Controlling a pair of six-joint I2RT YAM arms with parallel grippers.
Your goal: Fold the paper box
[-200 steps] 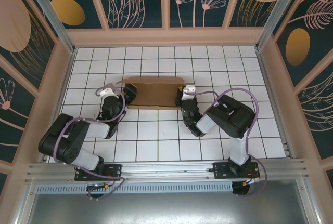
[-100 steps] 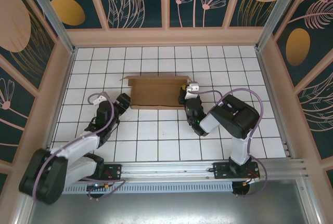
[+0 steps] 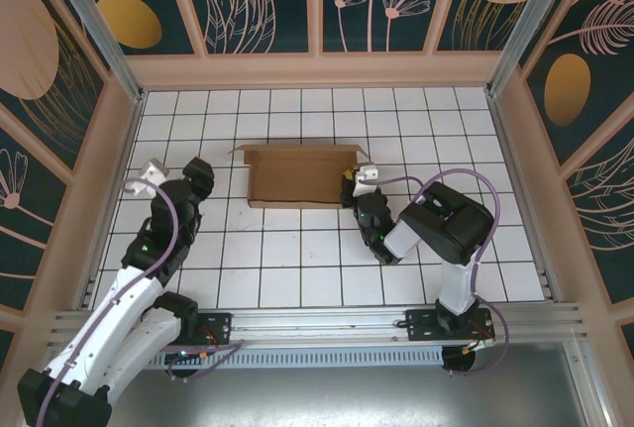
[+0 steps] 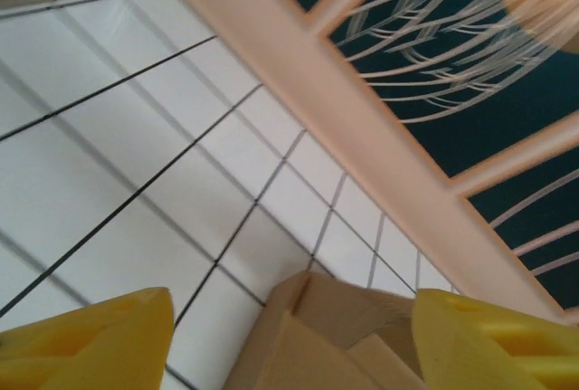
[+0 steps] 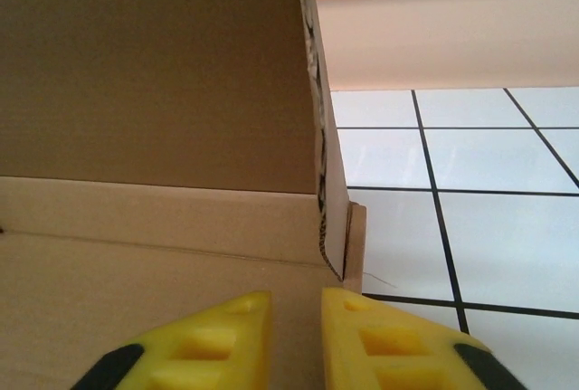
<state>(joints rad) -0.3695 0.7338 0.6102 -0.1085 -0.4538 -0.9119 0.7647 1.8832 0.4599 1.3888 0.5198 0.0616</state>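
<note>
Standing as a shallow open tray, the paper box [image 3: 297, 174] lies on the white tiled table [image 3: 297, 259], in the far middle, its long side running left to right. Its walls look raised. A small flap sticks out at its far left corner. No lid or closing flap can be made out over the top.

Change noted: a second ago the left gripper [image 3: 203, 172] was at the box's left end. It has since drawn back to the left, and the whole left arm has swung toward the left wall. The box has shifted slightly to the right, and its left wall has stayed up unaided. Judgement: work on that end is finished or paused, and that fold appears to hold.

Left gripper: near the box's left end but apart from it. In the left wrist view its yellow fingers [image 4: 86, 340] stand wide apart with nothing between them, and the box corner [image 4: 326, 327] lies ahead.

Right gripper [image 3: 353, 185]: remains at the box's right end. In the right wrist view the jaws are a narrow slit apart with nothing between them. The right side wall [image 5: 330, 191] stands upright just ahead of the fingertips [image 5: 357, 336].
</note>
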